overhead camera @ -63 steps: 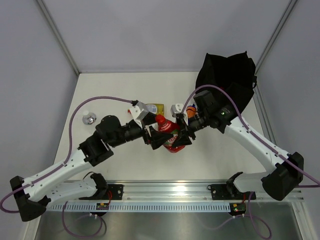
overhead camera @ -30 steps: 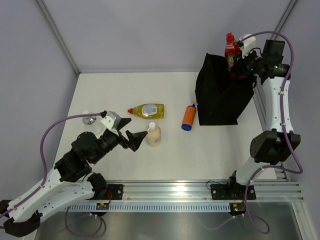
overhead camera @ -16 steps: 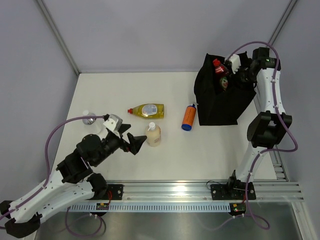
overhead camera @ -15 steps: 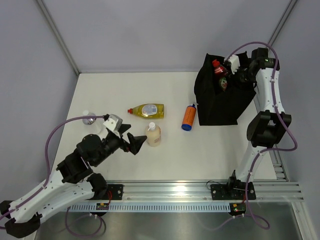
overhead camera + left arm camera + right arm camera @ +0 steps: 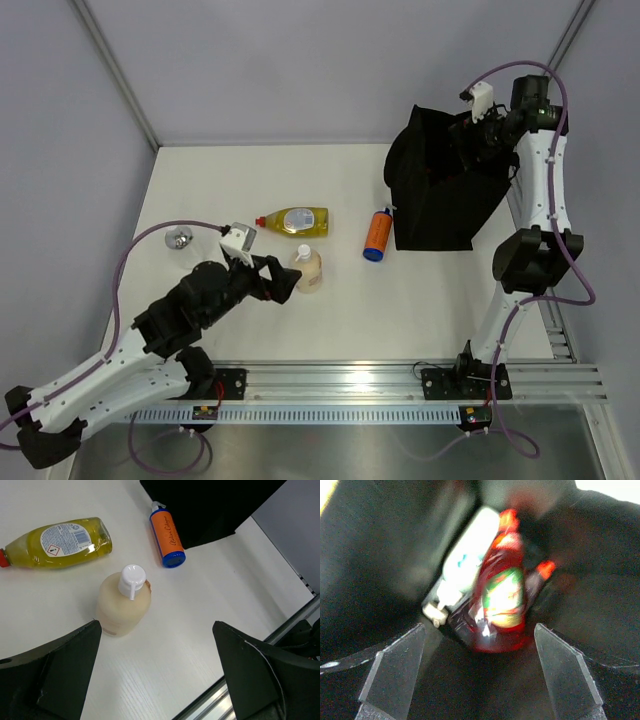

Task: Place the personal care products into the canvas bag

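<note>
On the white counter (image 5: 200, 180), three of the personal care products are seen outside the canvas bag (image 5: 440, 200). The yellow bottle (image 5: 293, 221) is laid on its side with its red cap pointing towards the left wall. The cream bottle (image 5: 307, 270) appears to be stood upright just nearer the arms. The orange bottle (image 5: 377, 234) is laid on its side close beside the bag's left face, its blue base turned towards the near edge. The left end effector (image 5: 279, 280) is held well above the counter just to the left of the cream bottle, its fingers (image 5: 55, 675) spread wide and grasping nothing; in the left wrist view the cream bottle (image 5: 122, 602) is seen ahead of the gap, apart from both fingers. The right end effector (image 5: 466, 140) is held above the open mouth of the bag at the far right of the counter. In the blurred right wrist view its fingers (image 5: 395, 665) are spread wide and nothing is gripped. Below them, inside the black bag (image 5: 375, 545), a dark red bottle (image 5: 502, 600) is seen beside a pale grey-green bottle (image 5: 465, 572), and a second dark red bottle (image 5: 539, 580) is partly hidden behind it. A small silvery round object (image 5: 180, 237) is seen near the left edge of the counter.
</note>
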You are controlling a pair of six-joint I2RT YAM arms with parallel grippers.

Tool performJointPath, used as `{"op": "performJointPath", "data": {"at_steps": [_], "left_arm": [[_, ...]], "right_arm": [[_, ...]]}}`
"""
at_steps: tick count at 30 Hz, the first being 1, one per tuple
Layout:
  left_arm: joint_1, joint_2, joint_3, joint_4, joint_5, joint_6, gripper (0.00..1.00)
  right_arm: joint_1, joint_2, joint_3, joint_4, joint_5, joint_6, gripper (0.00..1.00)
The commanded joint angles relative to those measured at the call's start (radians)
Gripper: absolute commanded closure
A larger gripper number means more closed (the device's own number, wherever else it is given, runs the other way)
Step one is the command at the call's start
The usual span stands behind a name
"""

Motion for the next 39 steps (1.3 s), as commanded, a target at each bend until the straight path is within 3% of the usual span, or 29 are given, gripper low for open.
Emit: {"op": "performJointPath", "data": {"at_steps": [1,5,8,9,13,18,24,33,35,39], "left_arm": [[0.002,0.056,0.01,-0.022,-0.037,-0.09,0.01],[-0.016,0.152,0.037,-0.087,-0.077,-0.184,0.01],[-0.077,0.231,0.036,-0.104,-0.203,-0.247,0.01],[-0.091,0.249,0.027,-0.089,-0.218,-0.256,0.01],[-0.146,0.327,-0.09,0.217,-0.241,-0.168,0.01],[-0.143,0.511,-0.162,0.437,-0.358,-0.04,0.01],[-0.107,0.695,-0.122,0.616,-0.442,0.02,0.01],[-0.053,0.827,-0.099,0.853,-0.386,0.107,0.03],[-0.033,0.831,-0.093,0.865,-0.352,0.115,0.11],[0.004,0.808,-0.09,0.869,-0.282,0.124,0.52]], "right_arm": [[-0.013,-0.104,0.17,0.005,0.01,0.132,0.0],[-0.022,-0.246,0.162,0.077,-0.044,0.215,0.0],[-0.022,-0.414,-0.007,0.178,-0.143,0.295,0.01],[-0.022,-0.461,-0.132,0.245,-0.203,0.337,0.0],[-0.021,-0.693,-0.452,0.387,-0.398,0.387,0.0],[-0.017,-0.845,-0.728,0.396,-0.565,0.275,0.01],[-0.007,-0.943,-0.878,0.338,-0.616,0.158,0.01],[0.032,-1.014,-1.087,0.41,-0.589,0.167,0.01],[0.044,-1.016,-1.098,0.411,-0.587,0.167,0.01],[0.093,-1.02,-1.103,0.327,-0.566,0.035,0.01]]}}
